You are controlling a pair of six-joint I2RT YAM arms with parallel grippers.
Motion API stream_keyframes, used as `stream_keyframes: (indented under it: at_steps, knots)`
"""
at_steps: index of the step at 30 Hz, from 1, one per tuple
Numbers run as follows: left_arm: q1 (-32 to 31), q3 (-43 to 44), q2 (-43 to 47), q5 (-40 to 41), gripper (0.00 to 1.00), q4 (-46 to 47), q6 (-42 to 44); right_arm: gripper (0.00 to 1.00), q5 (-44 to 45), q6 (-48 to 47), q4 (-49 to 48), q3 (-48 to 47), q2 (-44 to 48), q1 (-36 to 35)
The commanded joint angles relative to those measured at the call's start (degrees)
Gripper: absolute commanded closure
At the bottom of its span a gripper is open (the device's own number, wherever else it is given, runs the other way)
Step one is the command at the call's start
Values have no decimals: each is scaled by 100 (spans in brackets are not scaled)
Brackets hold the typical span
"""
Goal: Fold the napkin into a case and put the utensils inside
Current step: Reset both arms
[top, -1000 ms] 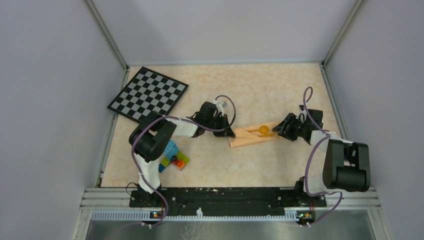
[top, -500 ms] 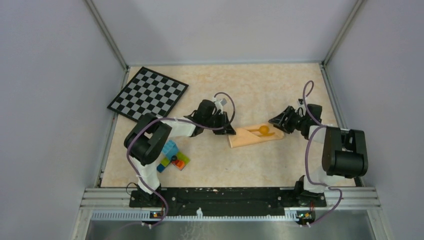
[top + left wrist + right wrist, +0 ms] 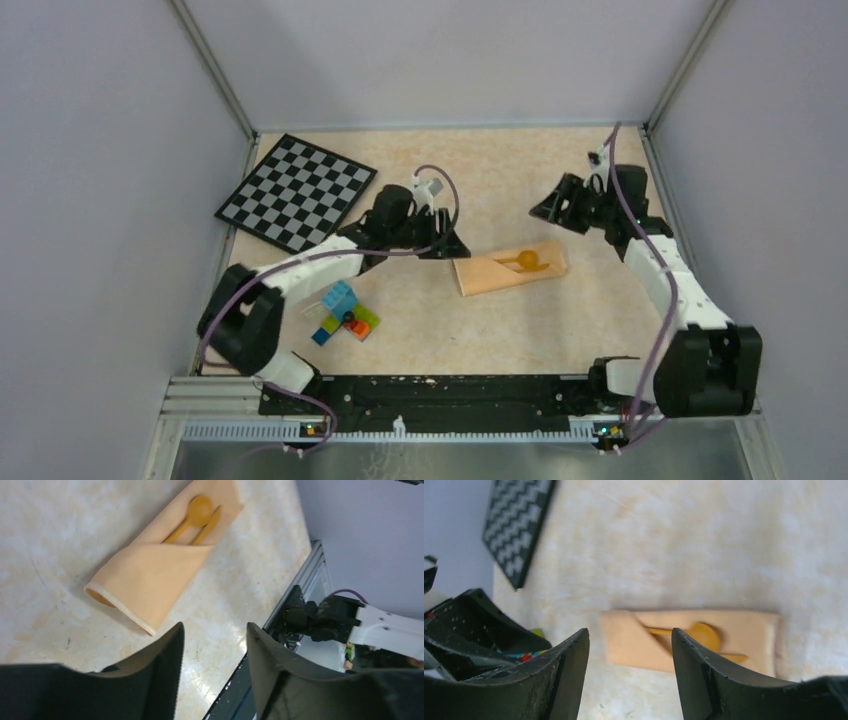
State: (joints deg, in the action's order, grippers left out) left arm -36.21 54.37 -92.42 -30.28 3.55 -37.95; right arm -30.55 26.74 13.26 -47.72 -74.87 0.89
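Case (image 3: pixel 510 270): folded flat, tabletop (image 3: pixel 470 180) centre. Spoon (image 3: pixel 199 507), second utensil (image 3: pixel 207 524) tucked inside, heads showing. Left pincer (image 3: pixel 440 245) at case's 9 o'clock, right pincer (image 3: pixel 548 210) at 1 o'clock: both wide, empty. Task judged complete.

Overhead view from behind, 2 close wrist views, sharing the case (image 3: pixel 490 275)

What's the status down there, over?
Left gripper, right gripper: jaws open, empty. Case folded on table, utensils tucked inside. Nothing in the way.
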Motion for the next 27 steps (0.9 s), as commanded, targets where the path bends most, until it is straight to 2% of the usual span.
stream_keyframes:
  at_steps: [1,3,6,8,12,16,19,27]
  knots:
    - [-10,684,1768,93,41,-932,343,38,996,-512,2219,-1400,1438,-1096]
    - [-12,1042,2438,298,32,-1375,549,37,936,-454,2672,-1866,1918,-1480]
    - [-16,1605,3345,726,20,-1799,871,32,654,-354,3141,-2674,2609,-1570]
    - [-12,2087,3904,1005,13,-2182,1124,30,740,-340,3476,-3388,2905,-1566]
    - [-17,3131,4433,1489,3,-2756,1603,26,1270,-347,4109,-4966,3158,-1566]
    - [-9,3685,4884,2009,1,-2794,1917,25,2012,-457,4544,-6138,3214,-1565]
    - [-12,4006,4998,2229,1,-2922,2061,24,2315,-467,4613,-6543,3303,-1567]
    - [-16,4139,5172,2456,1,-3065,2168,21,2891,-485,4543,-6344,3612,-1565]
